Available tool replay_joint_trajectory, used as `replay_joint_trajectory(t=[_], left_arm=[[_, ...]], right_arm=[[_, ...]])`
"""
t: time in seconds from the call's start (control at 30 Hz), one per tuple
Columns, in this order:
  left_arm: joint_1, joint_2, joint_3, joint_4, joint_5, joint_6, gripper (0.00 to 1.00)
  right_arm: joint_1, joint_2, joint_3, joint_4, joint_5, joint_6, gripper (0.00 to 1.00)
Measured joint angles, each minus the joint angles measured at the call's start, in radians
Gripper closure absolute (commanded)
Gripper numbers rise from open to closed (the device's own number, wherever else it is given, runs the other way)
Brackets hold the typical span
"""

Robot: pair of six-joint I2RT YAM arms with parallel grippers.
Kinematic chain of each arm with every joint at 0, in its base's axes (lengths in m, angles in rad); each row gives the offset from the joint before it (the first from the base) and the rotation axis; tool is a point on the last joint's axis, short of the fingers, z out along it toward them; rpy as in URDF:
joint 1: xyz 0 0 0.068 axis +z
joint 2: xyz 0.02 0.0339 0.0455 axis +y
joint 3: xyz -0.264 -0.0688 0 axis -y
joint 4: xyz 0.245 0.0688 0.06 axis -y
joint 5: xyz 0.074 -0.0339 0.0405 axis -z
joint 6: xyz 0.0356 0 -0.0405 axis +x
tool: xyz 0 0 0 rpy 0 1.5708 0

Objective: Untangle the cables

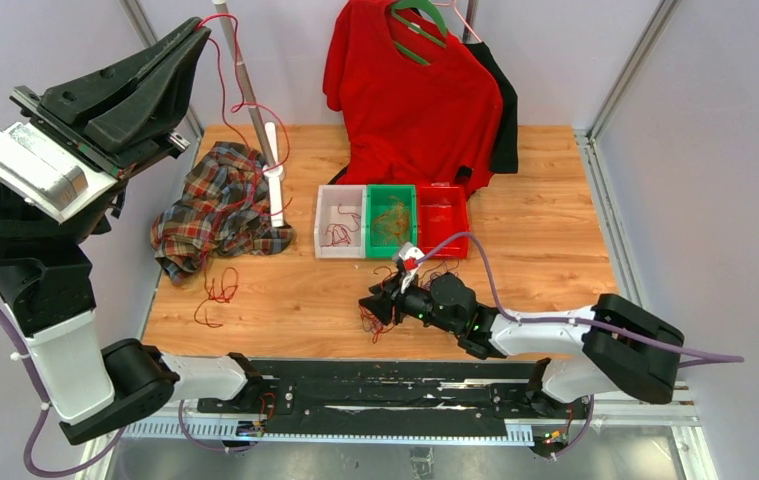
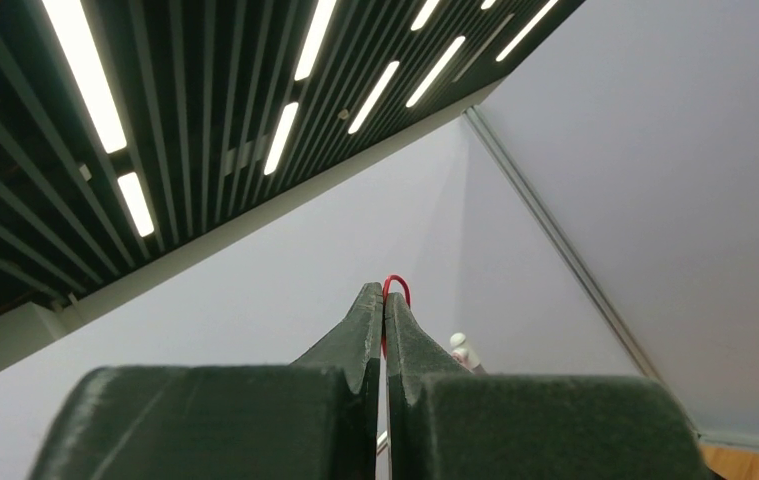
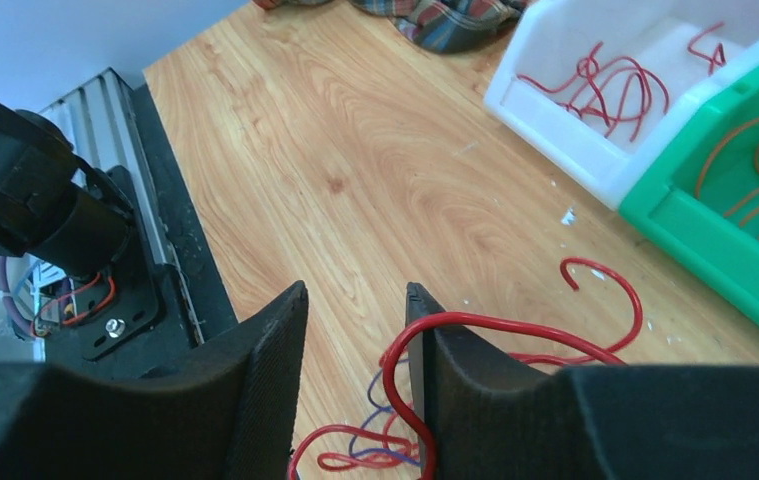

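Left claw (image 2: 384,300): way up high, tips pinched tight on a red cable (image 2: 396,281), its loop poking out above them.
Right claw (image 3: 355,300): down low, fingers apart, nothing between them; a red strand lies draped over one finger.
Cables (image 3: 350,458): red and purple knot right under the right claw, just in front of the bins.
Step, I reckon: picking one strand out of that knot.
Doing it well: slip free of the draped strand, take one strand only, close near the knot, then draw it out slowly. If the whole bundle lifts, let go and re-pick.
Surface (image 1: 285,300): wood; white bin (image 3: 555,120) with red strands, green bin (image 3: 695,230) with orange, plaid cloth (image 1: 210,205) at left.
Room: pale walls, red shirt (image 1: 410,90) hanging at the back, strip lights overhead.
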Motion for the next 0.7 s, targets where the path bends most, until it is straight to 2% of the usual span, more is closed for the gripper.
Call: replay_joint_trajectory(t=[0.17, 0.3, 0.5, 0.7], left_arm=[[0.000, -0.010, -0.004, -0.005, 0.010, -0.002, 0.99], [0.000, -0.030, -0.020, -0.010, 0.026, -0.012, 1.00], [0.000, -0.052, -0.039, -0.009, 0.051, -0.035, 0.99], [0.000, -0.054, -0.057, -0.003, 0.074, -0.061, 0.99]], right_arm=[[0.000, -0.081, 0.018, -0.199, 0.035, -0.018, 0.40], [0.000, -0.145, 0.118, -0.495, 0.086, -0.048, 0.30], [0.000, -0.137, 0.397, -0.977, 0.159, -0.093, 0.25], [0.000, 0.012, 0.707, -1.441, 0.259, -0.126, 0.25]])
